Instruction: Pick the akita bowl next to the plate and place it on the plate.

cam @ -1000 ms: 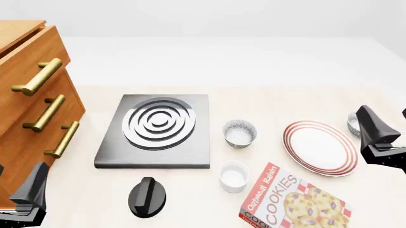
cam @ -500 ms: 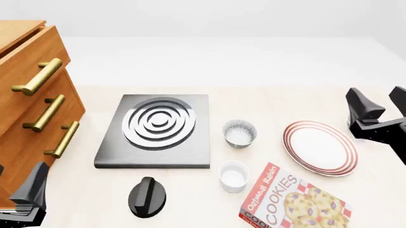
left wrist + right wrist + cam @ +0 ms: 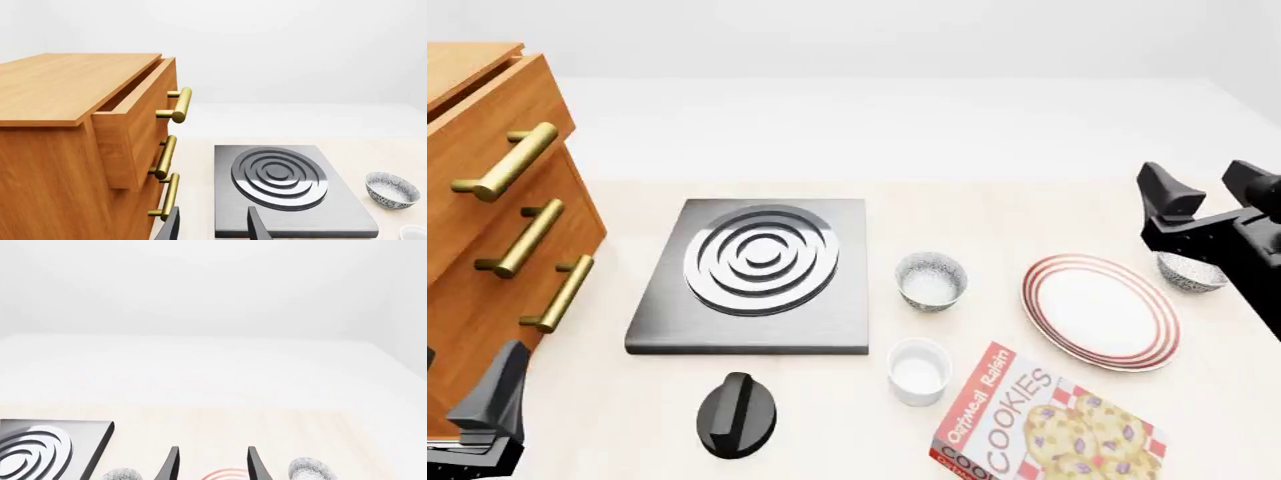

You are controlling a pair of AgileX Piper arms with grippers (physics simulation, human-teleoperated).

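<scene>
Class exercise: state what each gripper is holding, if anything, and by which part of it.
Nothing is held. The right gripper is open above the table, near the akita bowl; the left gripper is open and empty too.

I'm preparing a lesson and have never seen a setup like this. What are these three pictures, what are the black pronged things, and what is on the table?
These are simulator renders of a two-armed robot at a table. The front view looks forward and down from the arms' side; the other two come from cameras behind each gripper. The black prongs are gripper fingers.

The right gripper is raised over the table's right side, jaws apart, holding nothing. The left gripper sits low near the wooden drawer cabinet, also open and empty.

On the table: a stove burner plate, a black knob, a white cup, a cookie box, a red-ringed plate and two speckled bowls. One bowl stands between burner and plate; the akita bowl stands just right of the plate, partly hidden by the right arm.
</scene>
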